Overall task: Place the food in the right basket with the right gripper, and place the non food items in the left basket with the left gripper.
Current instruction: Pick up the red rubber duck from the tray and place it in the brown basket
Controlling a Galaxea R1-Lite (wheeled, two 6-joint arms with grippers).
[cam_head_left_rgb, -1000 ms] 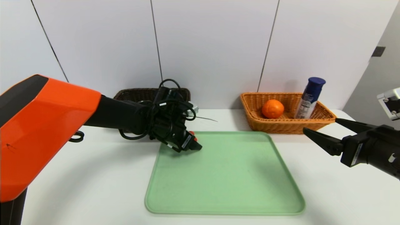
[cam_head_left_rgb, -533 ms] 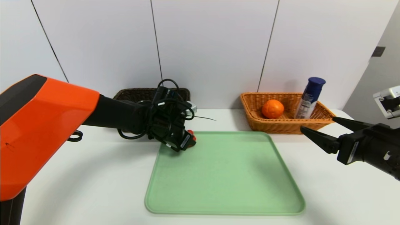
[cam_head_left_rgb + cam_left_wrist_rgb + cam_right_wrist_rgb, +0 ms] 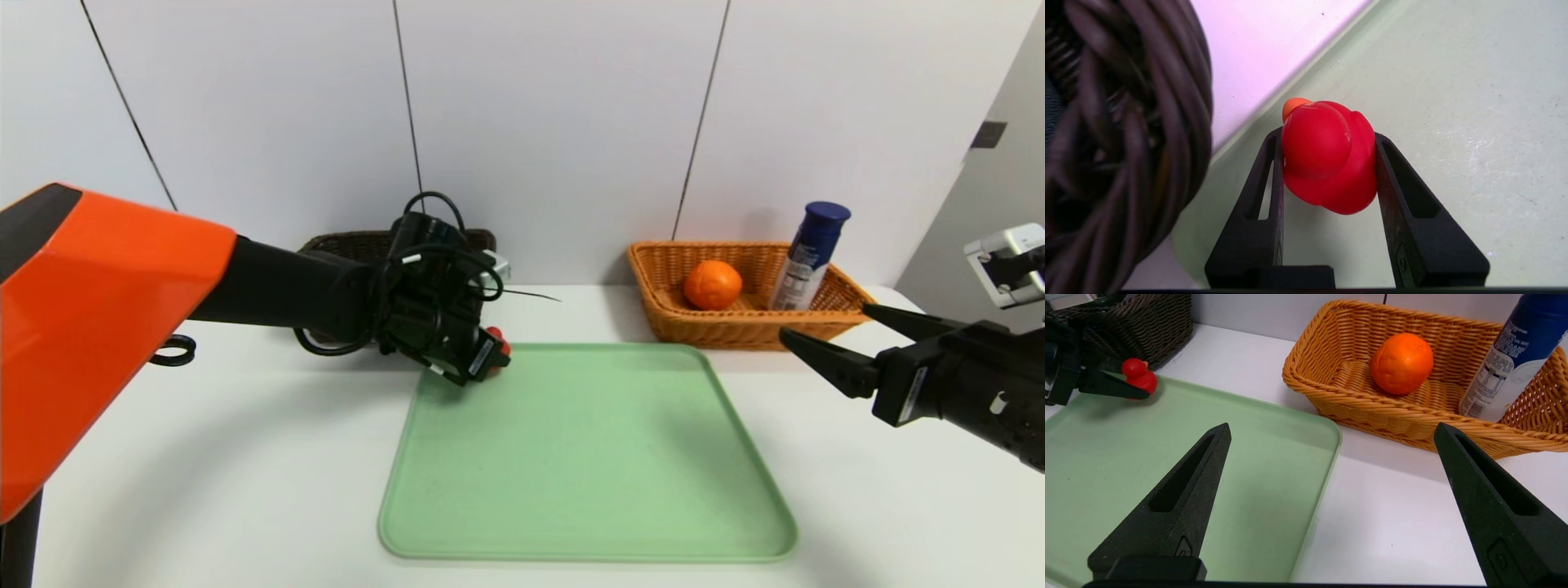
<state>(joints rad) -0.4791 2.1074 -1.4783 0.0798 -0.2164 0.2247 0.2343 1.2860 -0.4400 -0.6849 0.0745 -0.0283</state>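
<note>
The left gripper is squeezing the red toy duck at the green tray's upper left corner. Next it needs to carry it to the dark basket just behind. The right gripper is waiting wide open at the right edge.

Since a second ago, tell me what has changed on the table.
The left gripper has closed on the red toy duck at the green tray's far left corner and drawn back slightly with it. The right gripper stays open and empty; the orange and blue bottle remain in the right basket.
</note>
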